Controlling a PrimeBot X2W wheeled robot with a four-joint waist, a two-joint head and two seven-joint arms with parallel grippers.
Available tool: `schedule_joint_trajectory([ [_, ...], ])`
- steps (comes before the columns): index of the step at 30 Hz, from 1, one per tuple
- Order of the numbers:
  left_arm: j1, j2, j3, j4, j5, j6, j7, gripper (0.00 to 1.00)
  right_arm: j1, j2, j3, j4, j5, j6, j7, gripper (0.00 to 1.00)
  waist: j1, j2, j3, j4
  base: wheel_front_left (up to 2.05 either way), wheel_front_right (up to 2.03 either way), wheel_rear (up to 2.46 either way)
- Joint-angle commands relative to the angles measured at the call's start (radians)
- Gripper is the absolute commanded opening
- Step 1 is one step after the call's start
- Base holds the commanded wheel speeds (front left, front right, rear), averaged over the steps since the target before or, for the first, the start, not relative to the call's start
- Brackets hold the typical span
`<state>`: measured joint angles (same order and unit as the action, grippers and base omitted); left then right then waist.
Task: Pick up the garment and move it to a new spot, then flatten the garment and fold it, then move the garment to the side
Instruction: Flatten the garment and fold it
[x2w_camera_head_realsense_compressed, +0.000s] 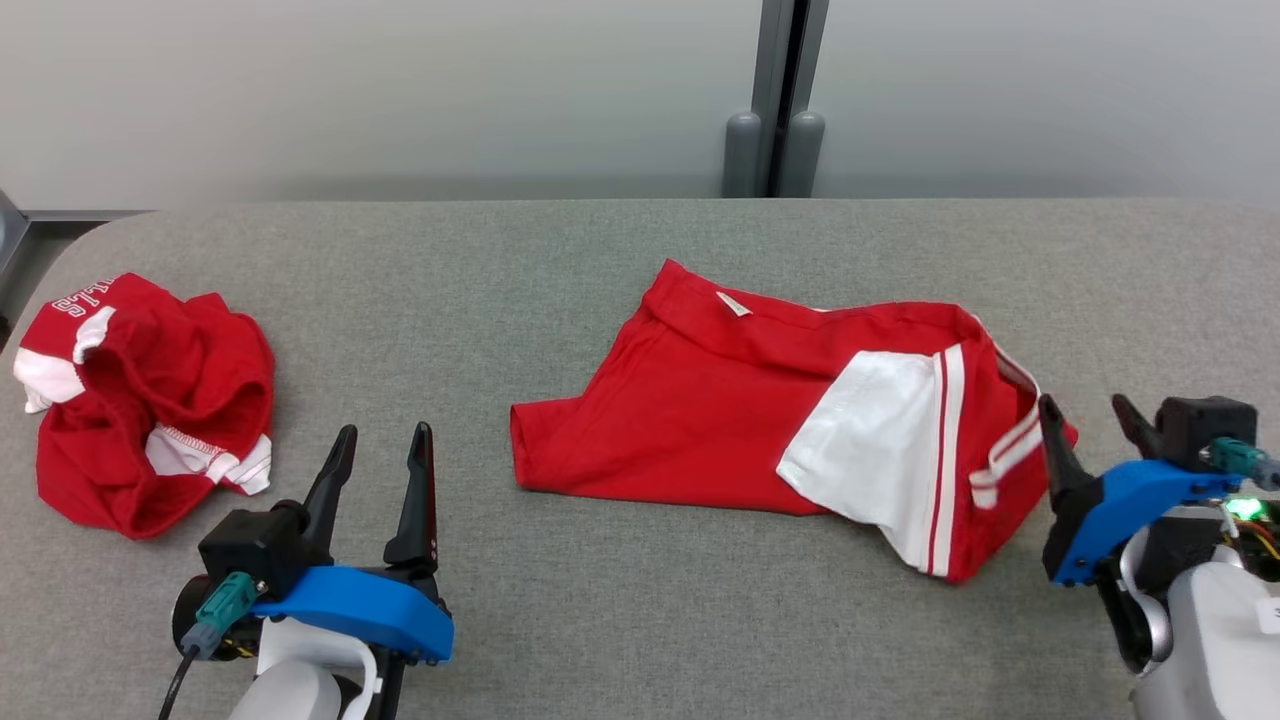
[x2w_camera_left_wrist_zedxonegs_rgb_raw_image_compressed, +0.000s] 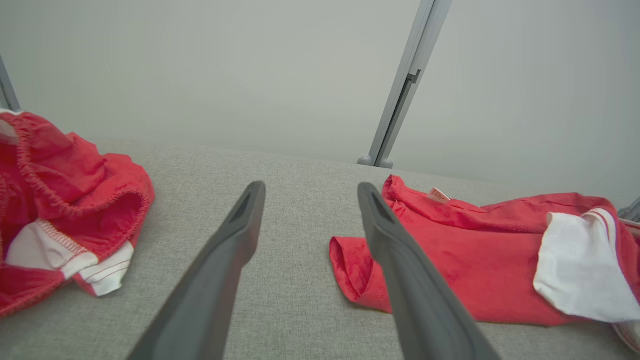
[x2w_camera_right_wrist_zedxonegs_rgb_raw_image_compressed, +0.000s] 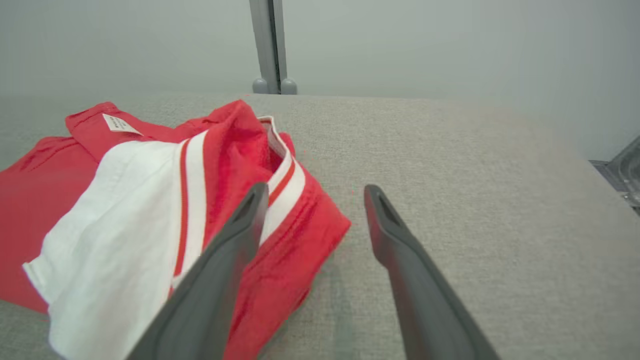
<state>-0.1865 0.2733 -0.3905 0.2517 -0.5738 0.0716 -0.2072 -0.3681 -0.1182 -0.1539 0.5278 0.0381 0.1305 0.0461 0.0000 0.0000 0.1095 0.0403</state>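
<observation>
A red garment (x2w_camera_head_realsense_compressed: 700, 410) with a white panel and red-white stripes lies partly flattened on the middle of the grey table (x2w_camera_head_realsense_compressed: 600, 620). It also shows in the left wrist view as the garment (x2w_camera_left_wrist_zedxonegs_rgb_raw_image_compressed: 450, 240) and in the right wrist view as the garment (x2w_camera_right_wrist_zedxonegs_rgb_raw_image_compressed: 125, 200). My right gripper (x2w_camera_head_realsense_compressed: 1083, 405) stands open just off its right hem, with nothing between the fingers. In its own view the right gripper (x2w_camera_right_wrist_zedxonegs_rgb_raw_image_compressed: 315, 189) has its left finger over the striped hem and its right finger over bare table. My left gripper (x2w_camera_head_realsense_compressed: 385, 432) is open over bare table left of the garment, also seen as the left gripper (x2w_camera_left_wrist_zedxonegs_rgb_raw_image_compressed: 311, 187).
A second red and white garment (x2w_camera_head_realsense_compressed: 150, 400) lies crumpled in a heap at the table's left end, also visible as the heap (x2w_camera_left_wrist_zedxonegs_rgb_raw_image_compressed: 60, 200). A grey post (x2w_camera_head_realsense_compressed: 775, 100) stands behind the table's far edge against a pale wall. Bare table stretches along the front and to the right.
</observation>
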Motion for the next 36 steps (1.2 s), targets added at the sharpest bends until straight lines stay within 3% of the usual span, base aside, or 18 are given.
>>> schedule_joint_trajectory([
  [1,0.005,0.004,0.003,0.0,-0.003,0.005,-0.003,1.0,0.028,0.019,-0.024,-0.057,-0.015,0.001,0.021,1.0,0.0,0.0,-0.003,-0.001,0.0,0.0,0.0],
  [7,0.003,0.01,0.005,-0.005,-0.006,0.008,-0.002,1.0,0.075,0.06,0.023,-0.315,-0.008,0.0,0.175,1.0,0.0,0.0,0.003,-0.006,0.0,0.0,0.0],
  [10,-0.009,0.01,0.005,-0.006,-0.007,0.006,-0.005,1.0,0.049,0.065,0.055,-0.349,-0.007,0.0,0.264,1.0,0.0,0.0,0.017,-0.006,0.0,0.0,0.0],
  [17,-0.038,0.002,-0.005,-0.011,0.001,0.005,-0.007,1.0,-0.071,0.068,0.03,-0.232,-0.042,0.0,0.333,1.0,0.0,0.0,0.058,0.014,0.0,0.0,0.0],
  [25,-0.076,-0.009,-0.026,0.0,0.008,-0.008,-0.009,1.0,-0.217,0.067,-0.04,0.028,-0.156,0.0,0.361,1.0,0.0,0.0,0.092,0.058,0.0,0.0,0.0],
  [26,-0.078,-0.011,-0.03,0.004,0.009,-0.009,-0.008,1.0,-0.224,0.068,-0.043,0.055,-0.166,0.001,0.368,0.27,0.0,0.0,0.091,0.065,0.0,0.0,0.0],
  [27,-0.079,-0.012,-0.031,0.008,0.009,-0.01,-0.008,1.0,-0.234,0.068,-0.043,0.078,-0.172,0.001,0.376,0.0,0.0,0.0,0.089,0.07,0.0,0.0,0.0],
  [31,-0.079,-0.012,-0.035,0.017,0.008,-0.013,-0.011,1.0,-0.272,0.067,-0.036,0.101,-0.173,0.001,0.303,0.0,0.0,0.0,0.08,0.087,0.0,0.0,0.0],
  [36,-0.059,-0.005,-0.03,0.021,0.0,-0.007,-0.013,1.0,-0.342,0.068,0.083,0.087,-0.101,0.001,0.178,0.0,0.0,0.0,0.062,0.096,0.0,0.0,0.0],
])
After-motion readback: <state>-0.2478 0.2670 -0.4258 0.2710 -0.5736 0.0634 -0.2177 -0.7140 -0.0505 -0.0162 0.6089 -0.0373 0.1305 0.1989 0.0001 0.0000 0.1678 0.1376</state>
